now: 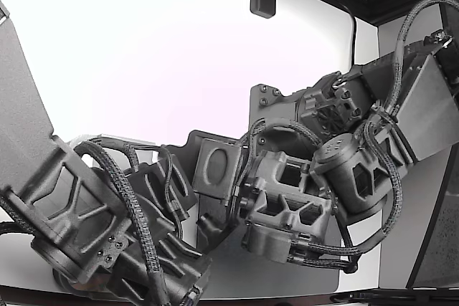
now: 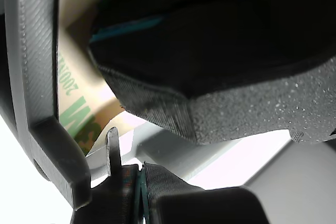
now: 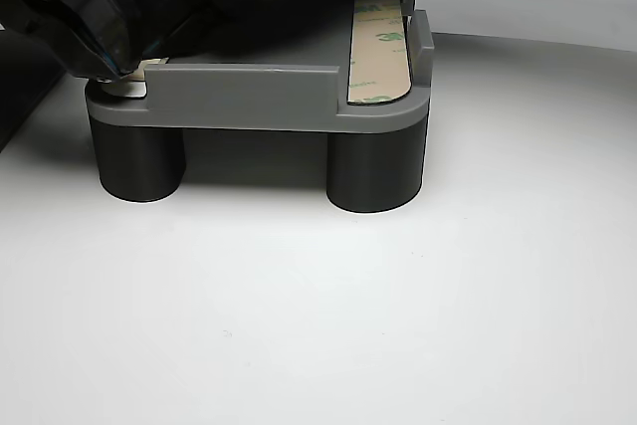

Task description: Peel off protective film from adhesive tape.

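Overhead, the exterior view shows only two dark grey printed arms with braided cables crowding together over a pale white counter [image 1: 143, 48]. Up close, the wrist view has the tan backing film with green lettering [image 2: 79, 98] lying against a grey ridged fixture wall [image 2: 31, 61], beside a black foam-faced finger [image 2: 247, 108]. In the other view, the tan strip of adhesive tape [image 3: 379, 52] lies flat along the right end of the grey raised jig on round black legs [image 3: 249, 97], while the black claw [image 3: 109, 67] presses at the jig's left corner on a small pale tab [image 3: 149, 66]; whether it grips it I cannot tell.
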Action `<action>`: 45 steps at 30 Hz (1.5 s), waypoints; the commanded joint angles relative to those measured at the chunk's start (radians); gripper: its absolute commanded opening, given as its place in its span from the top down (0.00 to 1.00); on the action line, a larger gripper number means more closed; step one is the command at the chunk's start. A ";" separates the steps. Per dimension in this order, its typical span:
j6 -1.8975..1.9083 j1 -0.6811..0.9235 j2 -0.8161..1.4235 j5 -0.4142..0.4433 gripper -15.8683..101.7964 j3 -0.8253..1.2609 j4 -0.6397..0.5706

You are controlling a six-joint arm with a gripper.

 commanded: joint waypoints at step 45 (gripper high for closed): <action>-0.071 -0.055 0.031 -0.015 0.95 0.014 -0.092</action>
